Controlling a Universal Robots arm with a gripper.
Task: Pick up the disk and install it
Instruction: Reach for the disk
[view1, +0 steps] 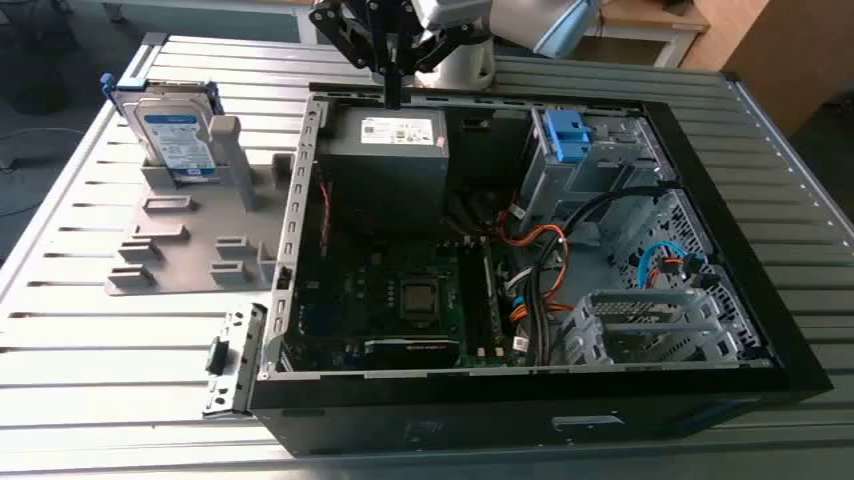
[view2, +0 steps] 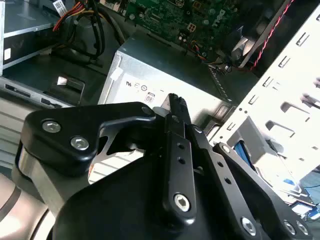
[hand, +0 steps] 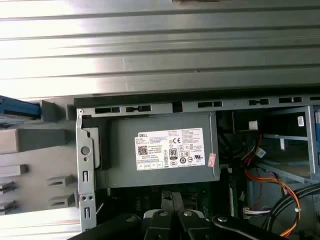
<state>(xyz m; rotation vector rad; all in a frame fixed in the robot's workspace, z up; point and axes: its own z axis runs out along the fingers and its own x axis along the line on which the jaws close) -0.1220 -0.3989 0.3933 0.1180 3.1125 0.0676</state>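
I see my tool (view1: 395, 95) hanging just above the power supply (view1: 387, 150) inside the open case (view1: 534, 425). Its fingers are pressed together with nothing between them. In the second wrist view the closed tips sit over the supply's white label. The disk (view1: 179, 135) stands upright in a grey holder (view1: 174, 240) on the worktop (view1: 80, 330). It is just outside the case wall nearest the supply, well apart from the tool.
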